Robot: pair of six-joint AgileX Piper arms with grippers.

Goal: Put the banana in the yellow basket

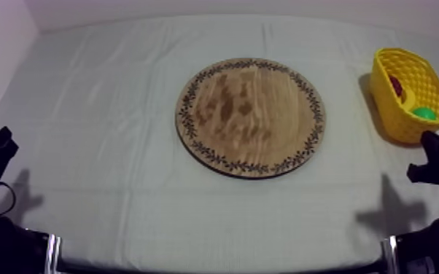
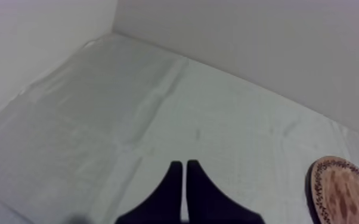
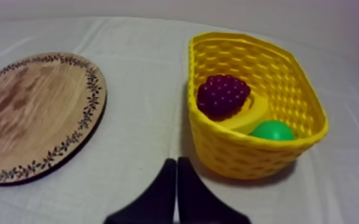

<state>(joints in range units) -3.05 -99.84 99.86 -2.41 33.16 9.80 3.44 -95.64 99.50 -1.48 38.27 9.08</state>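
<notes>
Pressed together, left pincer (image 2: 184, 164) and right pincer (image 3: 177, 162) hover over open cloth (image 2: 98, 107); banana (image 3: 254, 112) apparently inside basket (image 3: 235, 156).

A: Entry one, hidden?
B: One banana (image 3: 252, 112) in the yellow basket (image 3: 241, 152), mostly under the bunch of grapes (image 3: 222, 95), only a curved yellow part showing
A: Entry two?
B: One green fruit (image 3: 271, 130), lower half behind the basket's near wall, kind unclear
A: Cut off?
B: One wooden board (image 2: 343, 193), running past the edge in both wrist views
</notes>
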